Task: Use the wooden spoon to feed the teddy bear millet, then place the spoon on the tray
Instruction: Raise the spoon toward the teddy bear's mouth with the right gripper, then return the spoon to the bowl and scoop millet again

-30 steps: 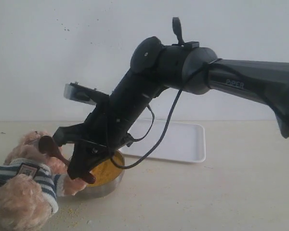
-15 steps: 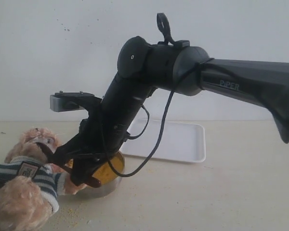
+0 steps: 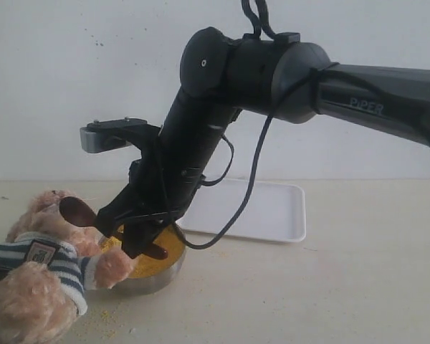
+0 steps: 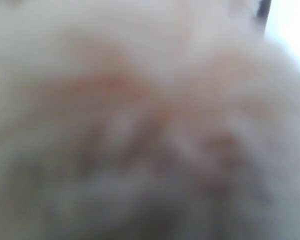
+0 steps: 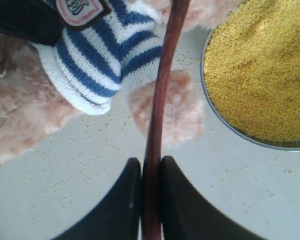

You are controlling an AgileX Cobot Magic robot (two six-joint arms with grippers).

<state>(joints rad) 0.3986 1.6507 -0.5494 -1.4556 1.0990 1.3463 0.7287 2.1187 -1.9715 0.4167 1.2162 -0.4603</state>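
The spoon (image 3: pixel 77 211) has its bowl up by the face of the bear (image 3: pixel 46 272), and its handle is pinched between the closed fingers of the right gripper (image 5: pixel 150 172). Millet (image 5: pixel 260 65) fills the steel bowl (image 3: pixel 154 282) beside the bear's paw. The tray (image 3: pixel 272 211) lies behind. The left gripper's fingers are out of sight, so I cannot tell its state.

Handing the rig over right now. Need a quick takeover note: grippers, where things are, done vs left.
Right gripper: shut on the wooden spoon handle.
Left gripper: state I cannot tell; its camera shows only blurred fur.
Teddy bear lies at the left, beside the steel bowl of millet. Grains are scattered on the table. The tray sits behind the bowl, spoon not on it.
Done: spoon head is up at the bear's face; whether it carries millet I cannot tell.
Left: finish the feed, then lay the spoon on the tray.
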